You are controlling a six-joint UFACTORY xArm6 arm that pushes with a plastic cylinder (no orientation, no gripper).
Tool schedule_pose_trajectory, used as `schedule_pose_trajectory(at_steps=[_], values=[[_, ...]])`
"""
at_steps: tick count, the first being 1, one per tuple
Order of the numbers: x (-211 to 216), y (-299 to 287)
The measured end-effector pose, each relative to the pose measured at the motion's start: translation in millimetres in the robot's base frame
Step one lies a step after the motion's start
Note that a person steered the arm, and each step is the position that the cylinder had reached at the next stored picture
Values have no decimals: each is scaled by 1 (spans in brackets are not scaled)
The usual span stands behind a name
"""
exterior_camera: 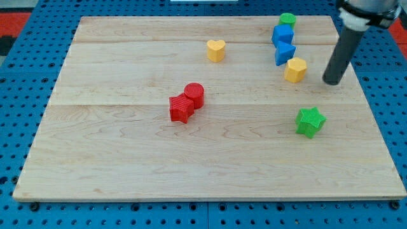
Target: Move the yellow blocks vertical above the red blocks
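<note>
My tip (331,82) just right of yellow block (295,69), apart

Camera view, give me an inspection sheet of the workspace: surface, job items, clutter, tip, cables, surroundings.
Surface: wooden board, flat.
Job's things: yellow heart block at the view's top centre; yellow block at the right; red cylinder touching red star block, mid-board.
Clutter: green cylinder, blue cube, blue triangular block in a close column; green star block.
Tip: my tip just right of the right yellow block, apart.
Cables: nothing seen.
Surroundings: blue perforated base.
</note>
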State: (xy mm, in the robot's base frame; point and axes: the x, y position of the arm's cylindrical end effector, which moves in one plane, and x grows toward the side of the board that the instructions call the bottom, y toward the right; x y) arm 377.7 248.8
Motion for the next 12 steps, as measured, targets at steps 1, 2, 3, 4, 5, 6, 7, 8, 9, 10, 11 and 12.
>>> schedule_pose_trajectory(at_steps=[1, 2, 3, 4, 5, 6, 7, 8, 9, 10, 11, 12], values=[[-51, -32], [-48, -80], [-29, -53], [-47, -17], [-3, -2], [21, -31], [-20, -121], [-88, -154], [-112, -163], [-101, -109], [-80, -110], [-80, -139]])
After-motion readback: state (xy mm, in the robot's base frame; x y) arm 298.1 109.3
